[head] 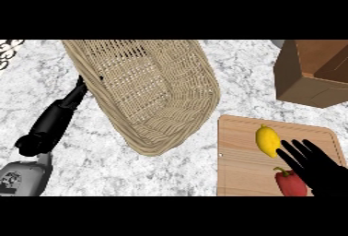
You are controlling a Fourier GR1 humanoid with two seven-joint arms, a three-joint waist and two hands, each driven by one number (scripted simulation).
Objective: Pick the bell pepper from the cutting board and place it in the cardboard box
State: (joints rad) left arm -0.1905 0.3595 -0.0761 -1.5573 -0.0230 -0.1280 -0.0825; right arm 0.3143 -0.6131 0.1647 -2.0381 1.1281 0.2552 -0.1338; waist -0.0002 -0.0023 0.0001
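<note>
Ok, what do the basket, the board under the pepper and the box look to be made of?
Basket: woven wicker, pale tan and matte, with an open lattice weave showing. Cutting board: wood by its light grain lines, smooth finish. Cardboard box: plain brown card, flat matte faces with folded flaps, though that is only by look.

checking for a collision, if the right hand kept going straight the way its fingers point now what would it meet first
The right hand points up and left across the cutting board. The lemon lies just ahead of its fingertips, so it would likely meet that first, though the hand's height above the board is unclear.
</note>
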